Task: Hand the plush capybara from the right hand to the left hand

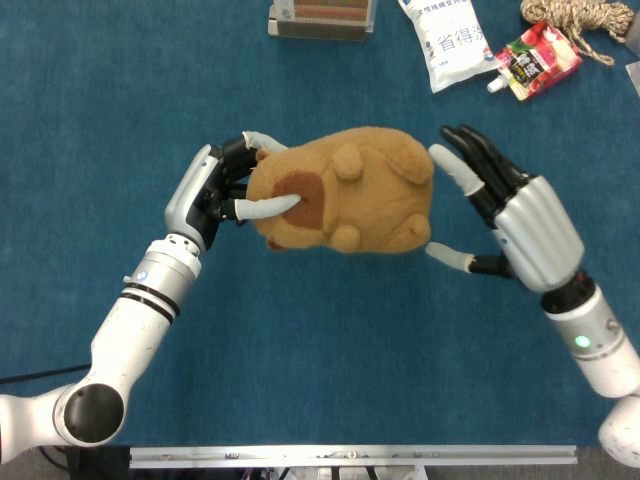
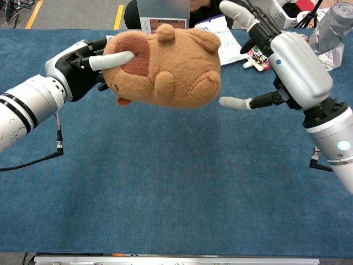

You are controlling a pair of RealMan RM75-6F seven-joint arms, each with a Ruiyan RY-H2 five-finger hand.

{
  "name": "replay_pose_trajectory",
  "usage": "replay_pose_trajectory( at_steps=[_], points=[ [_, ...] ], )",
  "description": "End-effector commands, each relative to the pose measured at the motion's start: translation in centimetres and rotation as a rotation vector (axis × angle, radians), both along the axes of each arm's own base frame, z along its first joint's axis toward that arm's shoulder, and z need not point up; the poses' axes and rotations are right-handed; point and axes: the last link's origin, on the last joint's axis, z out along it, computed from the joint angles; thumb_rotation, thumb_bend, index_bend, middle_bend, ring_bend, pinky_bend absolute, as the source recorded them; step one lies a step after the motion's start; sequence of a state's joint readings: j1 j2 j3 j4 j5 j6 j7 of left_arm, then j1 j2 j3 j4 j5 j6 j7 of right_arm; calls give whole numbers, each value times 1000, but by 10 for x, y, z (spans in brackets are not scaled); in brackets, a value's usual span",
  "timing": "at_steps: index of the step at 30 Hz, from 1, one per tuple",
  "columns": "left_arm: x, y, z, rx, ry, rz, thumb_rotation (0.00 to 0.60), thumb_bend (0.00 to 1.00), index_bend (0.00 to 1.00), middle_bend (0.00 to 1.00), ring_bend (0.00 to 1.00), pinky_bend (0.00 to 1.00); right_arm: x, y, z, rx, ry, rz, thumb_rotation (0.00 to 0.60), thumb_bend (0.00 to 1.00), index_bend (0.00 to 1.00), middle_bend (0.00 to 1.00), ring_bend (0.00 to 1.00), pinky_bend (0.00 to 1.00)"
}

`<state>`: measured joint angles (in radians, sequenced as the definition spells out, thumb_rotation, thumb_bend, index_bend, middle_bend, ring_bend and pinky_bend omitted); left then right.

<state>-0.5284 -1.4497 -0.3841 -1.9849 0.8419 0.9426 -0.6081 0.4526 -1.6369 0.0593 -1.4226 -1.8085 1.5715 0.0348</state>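
Observation:
The brown plush capybara (image 1: 350,205) (image 2: 168,67) hangs in the air above the blue table, lying on its back with its head toward my left hand. My left hand (image 1: 215,192) (image 2: 83,65) grips the head end, one finger laid across the dark brown snout patch. My right hand (image 1: 505,210) (image 2: 281,58) is open just to the right of the toy's rump, fingers spread and no longer touching it, with a small gap showing in both views.
At the table's far edge lie a small box (image 1: 322,17), a white packet (image 1: 445,42), a red and green pouch (image 1: 535,60) and a coil of rope (image 1: 578,22). A plastic bag (image 2: 331,33) sits at the far right.

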Motion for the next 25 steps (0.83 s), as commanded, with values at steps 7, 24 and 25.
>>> replay_pose_trajectory(
  at_steps=[7, 24, 25],
  points=[
    [0, 0, 0, 0, 0, 0, 600, 0, 549, 509, 568, 903, -25, 17, 44, -92, 50, -20, 600, 0, 0, 0, 0, 358],
    [0, 0, 0, 0, 0, 0, 600, 0, 549, 509, 569, 903, -58, 32, 73, -95, 139, -136, 600, 0, 0, 16, 15, 358],
    [0, 0, 0, 0, 0, 0, 600, 0, 549, 509, 569, 903, -60, 32, 73, -96, 140, -141, 600, 0, 0, 18, 15, 358]
  ],
)
